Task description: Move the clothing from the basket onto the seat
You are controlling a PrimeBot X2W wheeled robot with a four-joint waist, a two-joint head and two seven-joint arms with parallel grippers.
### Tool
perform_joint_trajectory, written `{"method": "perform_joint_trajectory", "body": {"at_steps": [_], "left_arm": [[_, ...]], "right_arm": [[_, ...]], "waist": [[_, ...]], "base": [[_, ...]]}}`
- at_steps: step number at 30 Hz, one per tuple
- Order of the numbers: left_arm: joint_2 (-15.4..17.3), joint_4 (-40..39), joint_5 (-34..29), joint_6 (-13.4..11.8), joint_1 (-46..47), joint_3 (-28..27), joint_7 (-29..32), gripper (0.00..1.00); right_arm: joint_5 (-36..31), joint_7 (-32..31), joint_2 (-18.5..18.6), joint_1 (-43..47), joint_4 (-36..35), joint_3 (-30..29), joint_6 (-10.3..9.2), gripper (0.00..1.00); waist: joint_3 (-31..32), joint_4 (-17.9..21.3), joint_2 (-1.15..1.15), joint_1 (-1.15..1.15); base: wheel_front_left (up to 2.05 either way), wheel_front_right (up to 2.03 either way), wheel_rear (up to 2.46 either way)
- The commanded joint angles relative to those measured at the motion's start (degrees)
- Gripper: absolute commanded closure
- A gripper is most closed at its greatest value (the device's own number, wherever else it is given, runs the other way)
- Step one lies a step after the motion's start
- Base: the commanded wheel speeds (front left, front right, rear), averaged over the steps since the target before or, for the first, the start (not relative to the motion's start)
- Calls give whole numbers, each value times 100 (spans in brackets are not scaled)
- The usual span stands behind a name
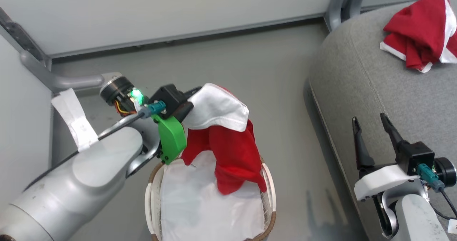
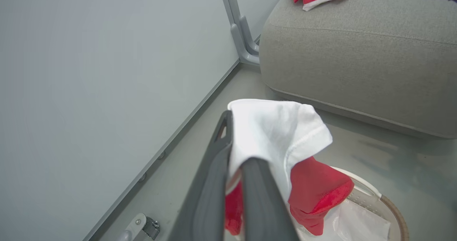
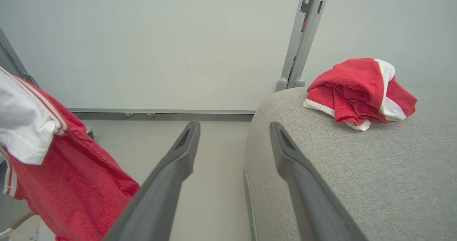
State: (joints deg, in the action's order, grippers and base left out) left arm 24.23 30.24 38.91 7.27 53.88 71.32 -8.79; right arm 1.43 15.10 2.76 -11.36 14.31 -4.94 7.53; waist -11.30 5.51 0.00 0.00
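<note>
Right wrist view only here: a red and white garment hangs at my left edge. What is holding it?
Observer: The left gripper is shut on the garment, pinching its white panel.
Operator: Anything else in the basket?
Observer: Inside it I see the white liner, and no other red cloth.
Operator: Is the hem clear of the rim?
Observer: I cannot tell. In the head view the red lower end hangs over the basket's right side.
</note>
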Motion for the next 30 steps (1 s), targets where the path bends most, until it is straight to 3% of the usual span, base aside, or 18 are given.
{"method": "perform_joint_trajectory", "body": {"at_steps": [1,9,21,30], "left_arm": [[91,-134,26,-41,190,-70,48,100],[335,-588,-49,-154,936,-338,343,100],[149,-111,-5,-73,1688,-450,380,100],[-14,-124,9,-35,1906,-358,286,100]], "right_arm": [[57,10,24,168,36,51,-8,0],[180,9,22,242,78,365,-8,0],[339,9,21,-181,98,1072,-8,0],[352,9,24,-775,266,2008,-8,0]], "waist": [[987,-345,0,0],[1243,-307,0,0],[1247,-242,0,0],[1328,-357,0,0]], "base": [[0,0,0],[0,0,0],[0,0,0],[0,0,0]]}}
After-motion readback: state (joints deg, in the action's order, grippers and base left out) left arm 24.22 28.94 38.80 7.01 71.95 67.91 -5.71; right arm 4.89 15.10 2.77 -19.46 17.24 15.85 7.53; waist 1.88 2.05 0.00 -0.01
